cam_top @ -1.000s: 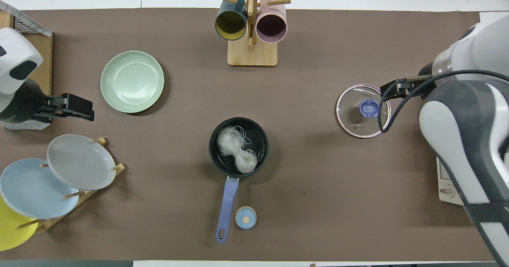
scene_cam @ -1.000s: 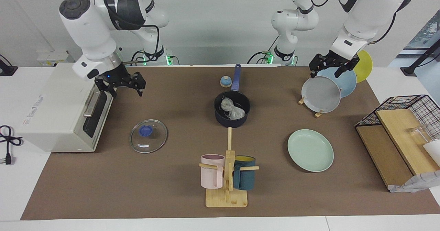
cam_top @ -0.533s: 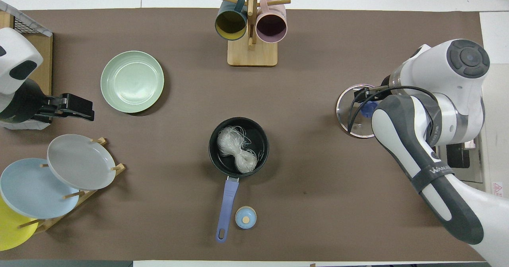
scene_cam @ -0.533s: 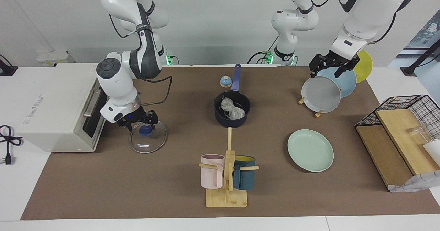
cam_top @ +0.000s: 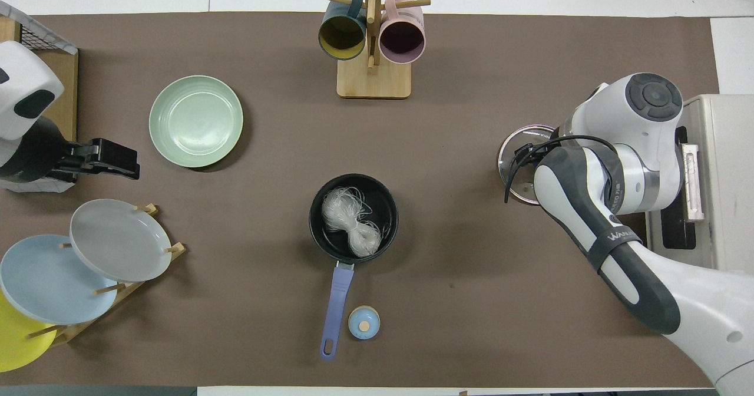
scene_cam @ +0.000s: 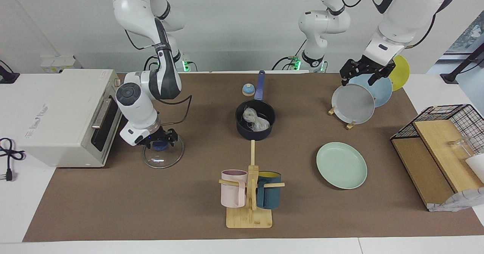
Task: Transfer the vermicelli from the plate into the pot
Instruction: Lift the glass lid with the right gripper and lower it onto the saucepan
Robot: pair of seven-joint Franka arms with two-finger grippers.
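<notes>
Vermicelli [cam_top: 351,222] lies slantwise in my pot [cam_top: 386,204] (handle toward the robots); right hand [scene_cam: 160,140] released over the lid [scene_cam: 172,159], left hand [scene_cam: 365,72] released.

Vermicelli [cam_top: 351,224]: translucent whitish tangle of thin glassy strands, two looped nests joined end to end. Lies inside the pot, one nest toward the handle side, a few stray strands curling up against the wall.

Pot [cam_top: 327,241]: small, dark navy-black saucepan, upright on the brown-covered counter, mid-counter. Long straight blue handle points toward the robots, with a hole at its end.

Plate [cam_top: 195,121]: round, shallow, pale mint-green, wider than the pot, faint concentric rings in the well. Flat on the counter, bare, farther from the robots than the pot and toward the left arm's end, well apart from it.
</notes>
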